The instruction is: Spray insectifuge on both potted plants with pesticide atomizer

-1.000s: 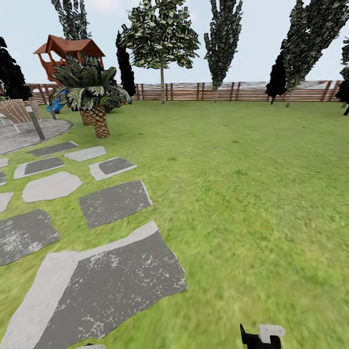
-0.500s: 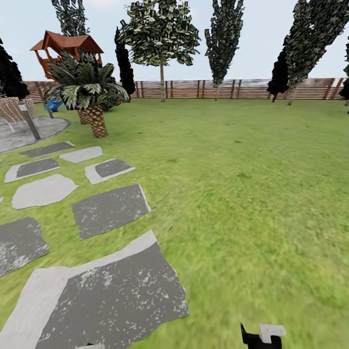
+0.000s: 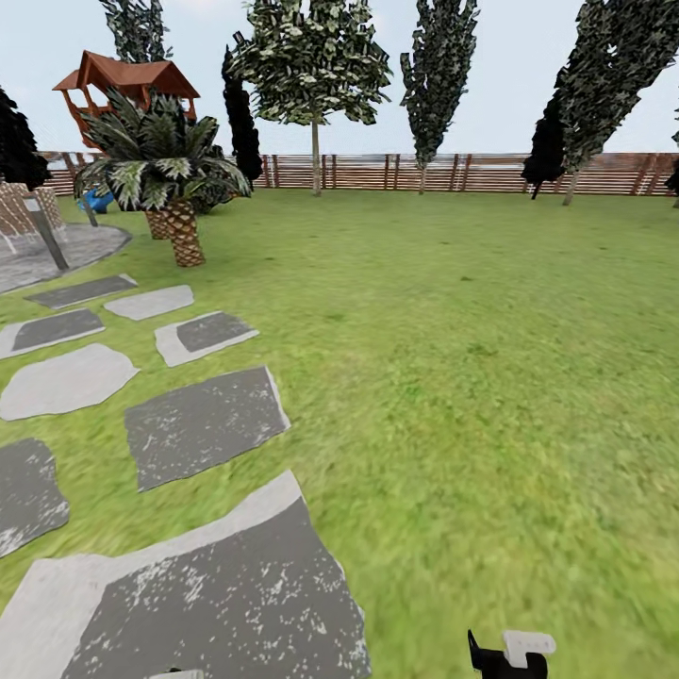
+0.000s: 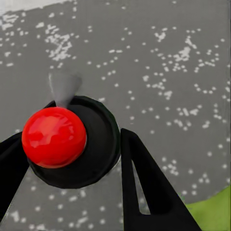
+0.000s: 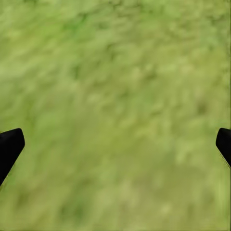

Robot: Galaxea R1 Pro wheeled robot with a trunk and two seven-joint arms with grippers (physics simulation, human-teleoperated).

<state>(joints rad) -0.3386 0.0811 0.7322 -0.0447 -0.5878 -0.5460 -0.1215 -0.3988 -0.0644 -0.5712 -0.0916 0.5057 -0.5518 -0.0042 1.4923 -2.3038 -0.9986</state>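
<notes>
The whole head view is sliding leftward against 1 second ago: the grey stepping stones (image 3: 206, 422) and scaly-trunked palm (image 3: 170, 179) are drifting left, so the robot is turning or travelling over the green lawn (image 3: 490, 377), apparently searching. Neither potted plant is showing. The left gripper (image 4: 72, 159) is closing its black fingers (image 4: 144, 187) around a black round atomizer with a red ball top (image 4: 54, 137). The right gripper (image 5: 115, 144) is hanging wide open, empty, over grass.

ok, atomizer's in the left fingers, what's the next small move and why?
Probably turn the base to search for the potted plants. Ahead lie lawn, stepping stones, a palm and the fence, none of them a spray target. The atomizer sits between the left fingers, so it is ready.
</notes>
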